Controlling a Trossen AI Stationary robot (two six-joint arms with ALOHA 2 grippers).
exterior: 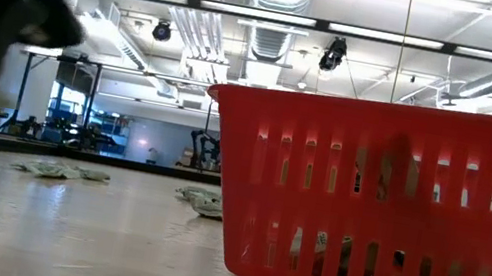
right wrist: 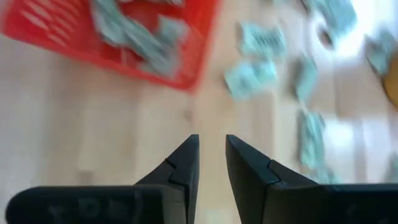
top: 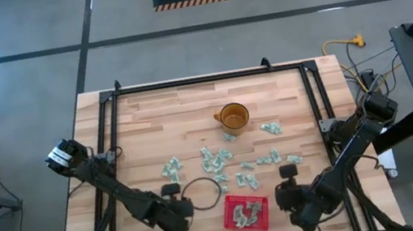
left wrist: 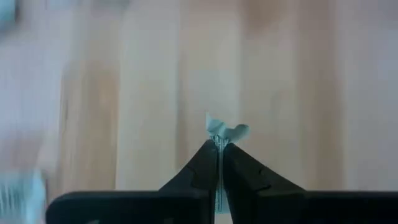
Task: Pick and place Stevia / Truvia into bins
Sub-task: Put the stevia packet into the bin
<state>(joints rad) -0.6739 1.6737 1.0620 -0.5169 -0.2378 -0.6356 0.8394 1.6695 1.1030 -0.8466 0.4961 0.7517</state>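
Observation:
Several pale green and white Stevia packets (top: 222, 166) lie flat on the wooden table between the amber mug (top: 233, 116) and the red basket (top: 246, 212). Several more packets (right wrist: 134, 31) lie inside the basket. My left gripper (top: 179, 214) hovers near the table's near edge, left of the basket, and is shut on one packet (left wrist: 225, 130). My right gripper (top: 289, 197) hovers just right of the basket; its fingers (right wrist: 212, 138) are open with nothing between them. In the low view the basket (exterior: 387, 204) fills the right side, with loose packets (exterior: 58, 169) behind it. My left gripper pinches a single packet between its two fingers (left wrist: 239, 168), seen edge-on. The packet's crumpled end (left wrist: 227, 130) sticks out just past the fingertips. The fingers point down at the bare wood, and the packet is lifted clear of it.
A thin dark cable loops out from my left gripper toward the basket. A black frame (top: 209, 78) runs along the table's far edge and sides. Bare wood lies far left (top: 158, 123).

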